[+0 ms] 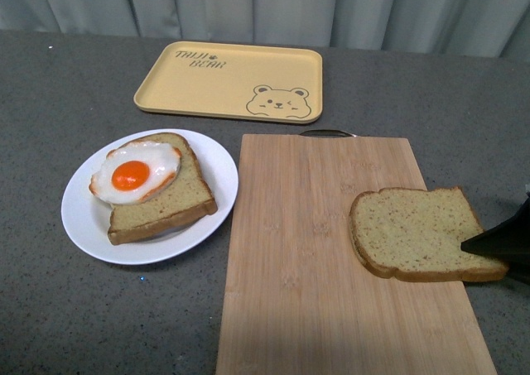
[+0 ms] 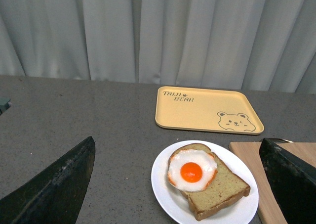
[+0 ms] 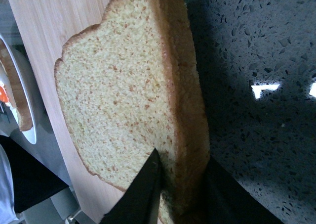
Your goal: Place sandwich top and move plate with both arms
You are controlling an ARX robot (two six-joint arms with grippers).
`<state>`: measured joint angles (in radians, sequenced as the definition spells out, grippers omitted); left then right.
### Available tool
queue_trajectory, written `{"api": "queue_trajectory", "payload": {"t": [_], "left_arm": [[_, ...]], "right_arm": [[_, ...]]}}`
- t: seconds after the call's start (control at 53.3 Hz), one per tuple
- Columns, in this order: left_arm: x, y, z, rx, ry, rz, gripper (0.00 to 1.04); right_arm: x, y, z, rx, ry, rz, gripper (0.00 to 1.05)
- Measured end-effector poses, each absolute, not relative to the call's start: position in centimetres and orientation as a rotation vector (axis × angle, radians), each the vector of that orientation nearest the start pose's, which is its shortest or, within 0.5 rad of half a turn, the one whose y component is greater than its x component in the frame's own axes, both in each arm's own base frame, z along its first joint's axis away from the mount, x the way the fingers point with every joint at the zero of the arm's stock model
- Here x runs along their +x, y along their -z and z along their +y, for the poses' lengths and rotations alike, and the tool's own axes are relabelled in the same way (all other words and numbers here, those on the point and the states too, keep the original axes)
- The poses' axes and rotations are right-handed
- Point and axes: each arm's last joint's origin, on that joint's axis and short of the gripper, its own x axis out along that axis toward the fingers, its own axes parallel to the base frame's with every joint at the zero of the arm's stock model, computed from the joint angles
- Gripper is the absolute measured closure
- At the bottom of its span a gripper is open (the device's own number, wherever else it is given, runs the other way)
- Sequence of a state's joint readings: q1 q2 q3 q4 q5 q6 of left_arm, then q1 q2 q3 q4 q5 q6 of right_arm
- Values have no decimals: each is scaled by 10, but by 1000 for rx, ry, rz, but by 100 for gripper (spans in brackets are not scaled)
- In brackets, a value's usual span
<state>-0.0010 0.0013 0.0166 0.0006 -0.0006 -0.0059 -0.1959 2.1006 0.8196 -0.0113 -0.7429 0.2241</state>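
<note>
Counting across the grey speckled counter (image 1: 50, 85), the front view held 2 bread slices, 1 fried egg, 1 plate, 1 tray and 1 cutting board. The sandwich top (image 1: 418, 233) lay flat on the right part of the wooden cutting board (image 1: 315, 251), plain face up, with its right end hanging past the board's edge. The right gripper (image 1: 465, 244) reached in from the right side at that overhanging end. Its wrist view showed 2 black fingers (image 3: 143, 194) set on either side of the slice's thickness, 1 on the speckled face and 1 beyond the brown crust, so the pincer was pinching the sandwich top (image 3: 123, 95) by its edge. The plate (image 1: 83, 218) sat left of the board, up against it, and carried the other slice (image 1: 166, 205) with the fried egg (image 1: 135, 172) resting on its far-left corner. The yellow bear-printed tray (image 1: 215, 81) lay behind both, near a pale curtain (image 1: 265, 7). The left gripper (image 2: 177, 141) appeared only in its own wrist view, with 2 fingers spread wide and nothing between them. It was raised over the counter, and the plate (image 2: 163, 184) and tray (image 2: 197, 110) showed through the gap.
</note>
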Motion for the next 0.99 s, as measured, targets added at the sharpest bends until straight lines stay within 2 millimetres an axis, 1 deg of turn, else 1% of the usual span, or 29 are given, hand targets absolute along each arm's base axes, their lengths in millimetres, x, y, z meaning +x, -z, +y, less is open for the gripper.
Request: {"api": "queue_trajectory", "payload": {"t": [0.056,0.131,0.206,0.319,0.375,0.45,0.506,0.6,0.656,0.675,0.694,0.806,0.825,0.9,0.994], "left_arm": [[97,-169,0,-6,0,-16,7],[97,-169,0,-6,0,-16,7],[97,-169,0,-6,0,-16,7],[97,-169,0,-6,0,-16,7],[97,-169,0,-6,0,-16,7],[97,-169,0,-6,1,-16,7],[97,-169,0,-6,1,-16,7],[97,-169,0,-6,0,-16,7],[97,-169,0,-6,0,-16,7],[97,-169,0,-6,0,-16,7],[97,-169,0,-6,0,-16,7],[97,-169,0,-6,1,-16,7],[97,-169,0,-6,0,-16,7],[97,-169,0,-6,1,-16,7],[97,-169,0,-6,0,-16,7]], "right_arm": [[304,-34,-42,784,-344,1213,93],[304,-43,-44,782,-357,1190,101],[306,-54,-44,786,-388,1155,102],[309,-78,-41,811,-477,1073,102],[311,-93,-35,820,-550,1016,102],[313,-106,-25,812,-635,963,102],[317,-114,-10,793,-701,942,102],[325,-117,14,765,-766,950,102],[332,-115,30,753,-795,966,102],[337,-113,40,742,-816,972,102],[339,-113,43,742,-821,975,102],[358,-106,86,720,-910,996,102],[360,-106,89,719,-916,997,102],[370,-103,113,713,-955,1012,102],[376,-99,136,707,-985,1026,102]]}}
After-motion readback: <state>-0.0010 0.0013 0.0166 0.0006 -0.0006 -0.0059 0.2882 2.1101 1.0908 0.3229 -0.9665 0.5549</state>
